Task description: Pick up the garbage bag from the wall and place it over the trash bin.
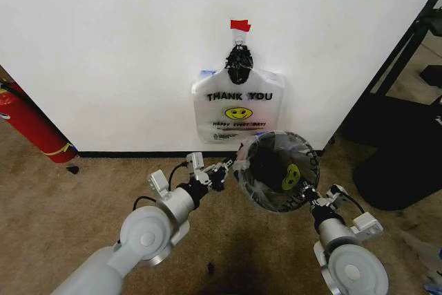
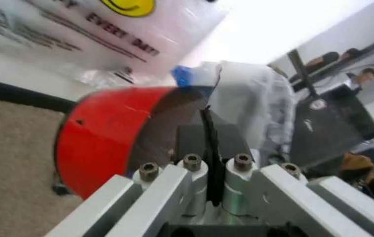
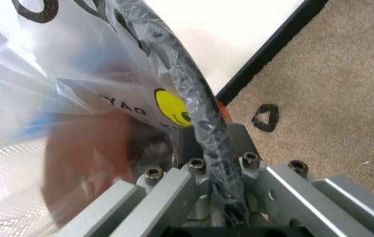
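Observation:
The garbage bag [image 1: 259,148] is stretched over the mouth of the trash bin [image 1: 271,170], which stands on the floor just before the wall [image 1: 124,46]. Its yellow smiley [image 1: 291,176] hangs inside the bin. My left gripper [image 1: 230,166] is shut on the bag at the bin's left rim. In the left wrist view the fingers [image 2: 193,170] pinch a thin edge beside the bin's red base [image 2: 101,143]. Opposite, my right gripper [image 1: 306,190] is shut on the bag-wrapped black rim [image 3: 203,123].
A flat bundle of the same bags [image 1: 238,108] hangs on the wall under a black knot [image 1: 239,63] and red tape [image 1: 240,25]. A red fire extinguisher [image 1: 27,126] lies at the left. At the right are a large black rounded object [image 1: 400,164] and a black frame [image 1: 407,39].

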Motion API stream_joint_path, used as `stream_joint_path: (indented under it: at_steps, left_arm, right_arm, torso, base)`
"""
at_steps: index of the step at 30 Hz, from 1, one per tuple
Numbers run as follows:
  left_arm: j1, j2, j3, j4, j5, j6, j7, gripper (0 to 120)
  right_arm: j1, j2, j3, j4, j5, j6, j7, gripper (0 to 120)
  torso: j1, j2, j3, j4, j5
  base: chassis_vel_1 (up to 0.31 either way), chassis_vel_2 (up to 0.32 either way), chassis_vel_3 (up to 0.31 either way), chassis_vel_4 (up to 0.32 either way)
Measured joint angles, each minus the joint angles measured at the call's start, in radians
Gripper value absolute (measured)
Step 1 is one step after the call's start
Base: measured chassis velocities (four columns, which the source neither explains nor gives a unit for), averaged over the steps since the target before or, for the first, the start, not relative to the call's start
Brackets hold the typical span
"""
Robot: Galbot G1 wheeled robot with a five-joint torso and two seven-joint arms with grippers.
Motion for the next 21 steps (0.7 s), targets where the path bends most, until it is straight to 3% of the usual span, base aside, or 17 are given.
stream_joint_path:
  at_steps: [9, 21]
  left_arm:
    - [-0.038, -0.04, 0.036, 0.081, 0.057, -0.011, -0.02, 0]
    - [-0.018, -0.045, 0.02, 0.078, 0.089, 0.03, -0.03, 3]
  right_arm:
    - [-0.006, 0.005, -0.008, 0.014, 0.003, -0.002, 0.003, 0]
    - [-0.012, 0.007, -0.008, 0.017, 0.005, -0.009, 0.013, 0]
  torso:
    - [0.0, 0.0, 0.0, 0.0, 0.0]
    - [0.0, 0.0, 0.0, -0.0001, 0.0]
  base:
    - [0.0, 0.0, 0.0, 0.0]
    - [0.0, 0.0, 0.0, 0.0]
